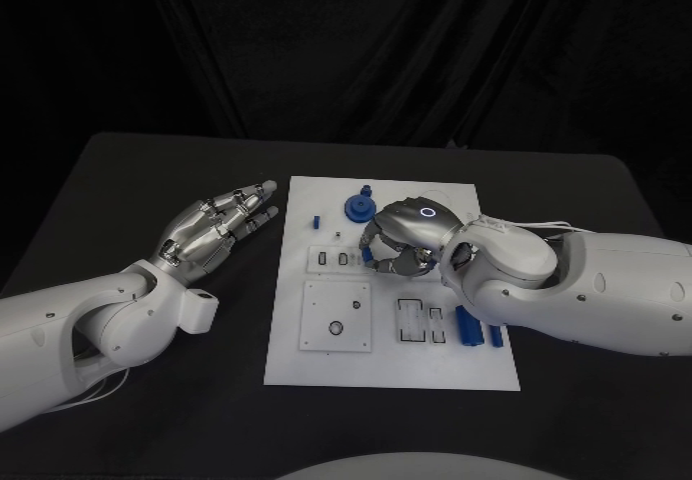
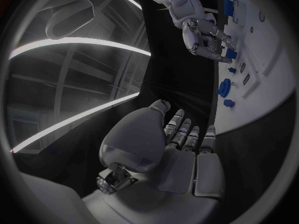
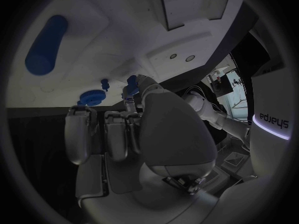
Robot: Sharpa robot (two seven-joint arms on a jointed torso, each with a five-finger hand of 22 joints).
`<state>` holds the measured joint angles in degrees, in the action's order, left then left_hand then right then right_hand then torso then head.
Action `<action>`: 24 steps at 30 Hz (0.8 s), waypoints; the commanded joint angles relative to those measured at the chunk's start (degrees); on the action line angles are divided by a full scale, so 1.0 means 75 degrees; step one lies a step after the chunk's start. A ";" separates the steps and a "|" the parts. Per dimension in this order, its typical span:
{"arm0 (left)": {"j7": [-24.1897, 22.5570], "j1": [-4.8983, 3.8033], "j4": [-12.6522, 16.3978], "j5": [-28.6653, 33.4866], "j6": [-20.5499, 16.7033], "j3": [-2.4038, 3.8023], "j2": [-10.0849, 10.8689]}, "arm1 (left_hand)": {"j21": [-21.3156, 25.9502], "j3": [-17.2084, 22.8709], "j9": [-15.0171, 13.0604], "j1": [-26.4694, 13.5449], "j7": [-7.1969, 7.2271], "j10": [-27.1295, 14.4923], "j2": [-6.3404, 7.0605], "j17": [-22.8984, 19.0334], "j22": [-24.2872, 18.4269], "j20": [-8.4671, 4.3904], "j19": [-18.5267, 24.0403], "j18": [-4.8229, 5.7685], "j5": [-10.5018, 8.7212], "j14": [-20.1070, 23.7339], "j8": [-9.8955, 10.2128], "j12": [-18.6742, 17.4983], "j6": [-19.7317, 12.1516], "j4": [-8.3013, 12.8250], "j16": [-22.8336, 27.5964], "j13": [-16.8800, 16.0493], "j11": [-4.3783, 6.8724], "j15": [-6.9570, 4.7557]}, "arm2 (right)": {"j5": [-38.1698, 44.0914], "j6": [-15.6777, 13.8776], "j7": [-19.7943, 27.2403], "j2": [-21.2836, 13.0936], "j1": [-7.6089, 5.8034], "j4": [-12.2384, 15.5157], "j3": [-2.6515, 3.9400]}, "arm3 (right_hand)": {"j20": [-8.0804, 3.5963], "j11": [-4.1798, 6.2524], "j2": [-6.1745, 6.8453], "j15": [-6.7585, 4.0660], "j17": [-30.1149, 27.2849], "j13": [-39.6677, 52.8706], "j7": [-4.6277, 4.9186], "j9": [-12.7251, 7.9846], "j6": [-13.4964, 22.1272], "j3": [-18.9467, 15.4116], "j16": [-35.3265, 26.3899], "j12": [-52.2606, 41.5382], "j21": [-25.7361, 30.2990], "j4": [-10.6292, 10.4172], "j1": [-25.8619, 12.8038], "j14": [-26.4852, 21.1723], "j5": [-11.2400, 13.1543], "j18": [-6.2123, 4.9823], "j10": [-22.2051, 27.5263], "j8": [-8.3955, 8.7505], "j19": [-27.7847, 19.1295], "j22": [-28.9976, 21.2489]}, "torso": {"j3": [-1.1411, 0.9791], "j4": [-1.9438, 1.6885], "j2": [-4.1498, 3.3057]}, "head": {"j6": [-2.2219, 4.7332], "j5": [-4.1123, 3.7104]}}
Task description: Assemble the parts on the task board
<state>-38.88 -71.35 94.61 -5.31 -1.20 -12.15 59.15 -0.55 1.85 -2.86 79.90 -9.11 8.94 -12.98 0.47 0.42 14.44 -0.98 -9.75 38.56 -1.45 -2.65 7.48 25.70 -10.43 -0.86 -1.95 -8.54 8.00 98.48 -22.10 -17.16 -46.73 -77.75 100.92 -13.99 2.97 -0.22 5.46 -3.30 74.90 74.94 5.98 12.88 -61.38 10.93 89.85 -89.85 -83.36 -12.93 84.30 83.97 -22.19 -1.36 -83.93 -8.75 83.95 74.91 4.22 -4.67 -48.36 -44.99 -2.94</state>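
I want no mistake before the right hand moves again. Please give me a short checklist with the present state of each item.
1. Right hand over the task board: ok.
2. Right hand holds a small blue part at its fingertips: ok; firmness of grip: cannot tell.
3. Left hand open, off the board: ok.
4. Blue gear beside the right hand, not under it: ok.
5. Blue cylinder lying on the board, away from the fingers: ok.
6. Target hole under the hand: cannot tell.

Dim scene, fisheye-bent wrist views
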 commanded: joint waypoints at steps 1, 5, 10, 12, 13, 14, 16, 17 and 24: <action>-0.0969 0.0013 0.0003 -0.0025 0.0148 0.0005 -0.0023 | -0.0002 0.0047 -0.0010 -0.0059 -0.0066 0.0019 -0.0005 0.0013 0.0009 0.0038 0.0007 -0.0079 0.0039 0.0006 -0.0049 0.0042 0.0044 -0.0019 -0.0049 -0.0007 -0.0034 0.0043 | 0.0380 0.0310 -0.0720 0.0075 0.0088 -0.0048 0.0006 | 0.0049 -0.0030 -0.0014 0.0041 0.2013 0.2008 -0.0170 0.0302 -0.0109 0.0008 0.0019 -0.0021 0.0052 0.0064 -0.0065 0.0804 -0.0024 -0.0070 -0.0809 0.0015 0.0285 0.1681 | -0.0004 0.0016 0.0005 | -0.0023 0.0043; -0.0942 0.0013 -0.0007 -0.0025 0.0168 0.0005 -0.0030 | -0.0003 0.0060 -0.0009 -0.0064 -0.0075 0.0020 -0.0006 0.0013 0.0010 0.0045 0.0004 -0.0079 0.0039 0.0006 -0.0049 0.0040 0.0042 -0.0021 -0.0049 -0.0006 -0.0046 0.0050 | 0.0396 0.0323 -0.0762 0.0146 0.0135 -0.0106 0.0007 | 0.0049 -0.0030 -0.0014 0.0041 0.2013 0.2008 -0.0170 0.0302 -0.0109 0.0008 0.0019 -0.0021 0.0052 0.0064 -0.0065 0.0804 -0.0024 -0.0070 -0.0809 0.0015 0.0285 0.1681 | -0.0005 0.0025 -0.0004 | -0.0030 0.0067; -0.0911 0.0013 -0.0018 -0.0025 0.0194 0.0005 -0.0041 | -0.0003 0.0060 -0.0009 -0.0064 -0.0075 0.0020 -0.0006 0.0013 0.0010 0.0045 0.0004 -0.0079 0.0039 0.0006 -0.0049 0.0040 0.0042 -0.0021 -0.0049 -0.0006 -0.0046 0.0050 | 0.0406 0.0278 -0.0806 0.0200 0.0164 -0.0181 0.0008 | 0.0053 -0.0046 -0.0010 0.0050 0.2013 0.2008 -0.0148 0.0305 -0.0044 0.0005 0.0019 -0.0021 0.0054 0.0084 -0.0098 0.0804 -0.0026 -0.0070 -0.0809 0.0057 0.0287 0.1680 | -0.0010 0.0023 -0.0009 | -0.0028 0.0063; -0.0899 0.0013 -0.0025 -0.0025 0.0204 0.0005 -0.0046 | -0.0003 0.0060 -0.0009 -0.0064 -0.0075 0.0020 -0.0006 0.0013 0.0010 0.0045 0.0004 -0.0079 0.0039 0.0006 -0.0049 0.0040 0.0042 -0.0021 -0.0049 -0.0006 -0.0046 0.0050 | 0.0408 0.0266 -0.0812 0.0210 0.0169 -0.0197 0.0008 | 0.0054 -0.0050 -0.0010 0.0053 0.2013 0.2008 -0.0142 0.0305 -0.0027 0.0005 0.0019 -0.0021 0.0053 0.0089 -0.0104 0.0804 -0.0026 -0.0070 -0.0809 0.0068 0.0288 0.1680 | -0.0016 0.0021 -0.0007 | -0.0035 0.0063; -0.0892 0.0013 -0.0029 -0.0025 0.0209 0.0005 -0.0048 | -0.0003 0.0060 -0.0009 -0.0064 -0.0075 0.0020 -0.0006 0.0013 0.0010 0.0045 0.0004 -0.0079 0.0039 0.0006 -0.0049 0.0040 0.0042 -0.0021 -0.0049 -0.0006 -0.0046 0.0050 | 0.0408 0.0266 -0.0813 0.0214 0.0171 -0.0202 0.0008 | 0.0054 -0.0050 -0.0010 0.0053 0.2013 0.2008 -0.0142 0.0305 -0.0027 0.0005 0.0019 -0.0021 0.0053 0.0089 -0.0104 0.0804 -0.0026 -0.0070 -0.0809 0.0068 0.0288 0.1680 | -0.0018 0.0022 -0.0008 | -0.0036 0.0063; -0.0887 0.0013 -0.0033 -0.0025 0.0213 0.0005 -0.0050 | -0.0005 0.0075 -0.0009 -0.0069 -0.0087 0.0024 -0.0004 0.0013 0.0012 0.0056 0.0001 -0.0079 0.0039 0.0006 -0.0048 0.0042 0.0045 -0.0021 -0.0049 -0.0006 -0.0060 0.0061 | 0.0409 0.0271 -0.0813 0.0217 0.0173 -0.0204 0.0008 | 0.0058 -0.0058 -0.0007 0.0059 0.2013 0.2008 -0.0132 0.0306 0.0001 0.0004 0.0019 -0.0021 0.0065 0.0096 -0.0117 0.0804 -0.0025 -0.0073 -0.0809 0.0087 0.0283 0.1676 | -0.0020 0.0025 -0.0005 | -0.0037 0.0061; -0.0880 0.0013 -0.0039 -0.0025 0.0221 0.0005 -0.0055 | -0.0005 0.0075 -0.0009 -0.0069 -0.0087 0.0024 -0.0004 0.0013 0.0012 0.0056 0.0001 -0.0079 0.0039 0.0006 -0.0048 0.0042 0.0045 -0.0021 -0.0049 -0.0006 -0.0060 0.0061 | 0.0409 0.0297 -0.0815 0.0221 0.0175 -0.0204 0.0008 | 0.0064 -0.0074 -0.0001 0.0069 0.2013 0.2008 -0.0114 0.0302 0.0049 0.0000 0.0019 -0.0021 0.0065 0.0102 -0.0139 0.0804 -0.0018 -0.0072 -0.0809 0.0118 0.0284 0.1676 | -0.0022 0.0025 -0.0003 | -0.0039 0.0061; -0.0876 0.0013 -0.0044 -0.0025 0.0228 0.0005 -0.0059 | -0.0005 0.0075 -0.0009 -0.0069 -0.0087 0.0024 -0.0004 0.0013 0.0012 0.0056 0.0001 -0.0079 0.0039 0.0006 -0.0048 0.0042 0.0045 -0.0021 -0.0049 -0.0006 -0.0060 0.0061 | 0.0409 0.0320 -0.0813 0.0222 0.0177 -0.0202 0.0008 | 0.0078 -0.0104 0.0013 0.0092 0.2013 0.2008 -0.0083 0.0297 0.0120 -0.0012 0.0019 -0.0021 0.0069 0.0103 -0.0188 0.0804 0.0052 -0.0072 -0.0809 0.0166 0.0284 0.1674 | -0.0022 0.0022 -0.0001 | -0.0047 0.0059; -0.0862 0.0014 -0.0071 -0.0025 0.0253 0.0005 -0.0073 | -0.0005 0.0075 -0.0009 -0.0069 -0.0087 0.0024 -0.0004 0.0013 0.0012 0.0056 0.0001 -0.0079 0.0039 0.0006 -0.0048 0.0042 0.0045 -0.0021 -0.0049 -0.0006 -0.0060 0.0061 | 0.0410 0.0402 -0.0762 0.0233 0.0186 -0.0197 0.0008 | 0.0163 -0.0184 0.0198 0.0173 0.2013 0.2008 0.0024 0.0277 0.0460 -0.0169 0.0019 -0.0021 0.0044 0.0044 -0.0486 0.0804 0.0761 -0.0065 -0.0809 0.0392 0.0307 0.1684 | -0.0010 0.0009 0.0003 | -0.0060 0.0052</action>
<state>-38.88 -71.35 94.07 -5.31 -0.47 -12.13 58.68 -0.55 2.01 -2.85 79.90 -9.11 9.14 -12.98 0.50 0.41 14.44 -0.97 -9.75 38.56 -1.45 -2.65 7.48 25.70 -10.59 -0.86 -1.93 -8.73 7.99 101.17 -20.95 -21.09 -44.99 -76.70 99.59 -13.77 3.90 -1.24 6.32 -2.28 74.90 74.92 6.15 15.17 -58.31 9.96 89.85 -89.85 -83.14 -12.56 80.79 83.99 -16.95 -1.36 -83.92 -6.08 84.05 74.95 4.08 -4.54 -48.37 -45.44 -2.50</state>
